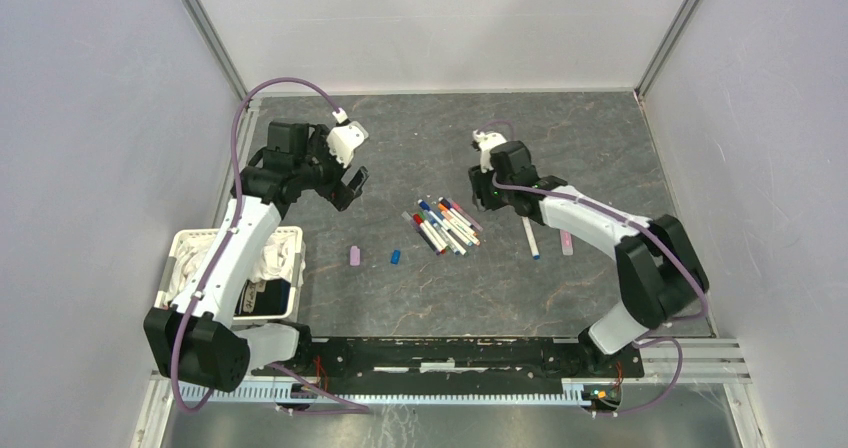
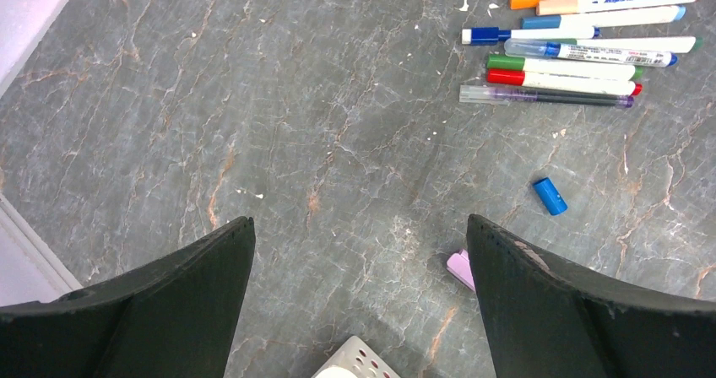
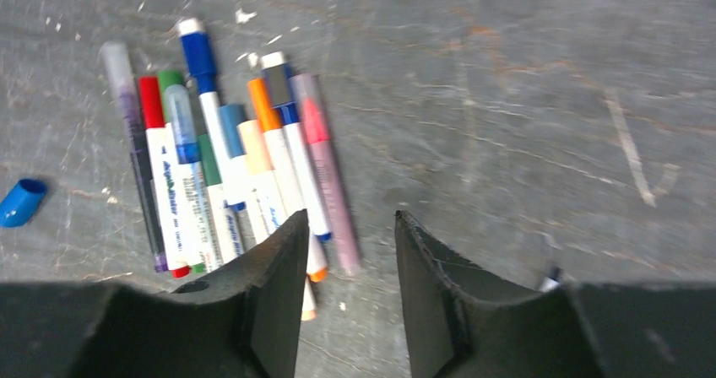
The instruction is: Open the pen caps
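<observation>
Centrally, pens (image 1: pixel 445 226) bunched, blue cap (image 1: pixel 396 257) nearby, walls (image 1: pixel 100 118) far

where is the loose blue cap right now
In the top view the loose blue cap lies left of centre, between the lilac cap on its left and the pile of pens up to its right, touching neither.

A robot lab cell: white panels (image 1: pixel 90 98) on aluminium posts (image 1: pixel 208 30) enclose a grey marbled tabletop (image 1: pixel 420 133) (scuffed).
</observation>
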Robot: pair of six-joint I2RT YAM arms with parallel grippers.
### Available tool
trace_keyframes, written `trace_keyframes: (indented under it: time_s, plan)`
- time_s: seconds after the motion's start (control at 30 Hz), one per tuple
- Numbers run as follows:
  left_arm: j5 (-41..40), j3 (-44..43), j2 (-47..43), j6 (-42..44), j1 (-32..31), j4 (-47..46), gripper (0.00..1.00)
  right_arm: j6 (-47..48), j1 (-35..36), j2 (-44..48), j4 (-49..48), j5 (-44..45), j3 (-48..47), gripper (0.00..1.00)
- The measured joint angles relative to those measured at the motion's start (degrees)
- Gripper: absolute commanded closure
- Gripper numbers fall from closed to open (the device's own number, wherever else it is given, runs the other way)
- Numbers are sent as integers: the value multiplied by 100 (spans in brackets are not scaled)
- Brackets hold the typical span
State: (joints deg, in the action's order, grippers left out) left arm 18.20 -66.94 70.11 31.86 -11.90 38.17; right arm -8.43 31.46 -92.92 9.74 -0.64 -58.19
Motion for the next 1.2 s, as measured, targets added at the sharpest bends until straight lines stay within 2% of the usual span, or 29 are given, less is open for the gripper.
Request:
trace_keyframes:
  time_s: [0.27, 0.63, 0.8, 1.2]
  plan:
    - [-304, 114, -234, -267, 11, -94, 0, 227, 79, -887, 33, -264, -120, 64]
    - [-205, 144, -334, -321, 20, -48, 0, 363, 76, -1207, 46, -260, -400, 62]
    - [-68, 144, -334, -378, 20, -42, 0, 422, 76, -1427, 63, -258, -656, 65]
    - [935, 321, -372, -302, 20, 271, 0, 442, 79, -1410, -151, -168, -535, 96]
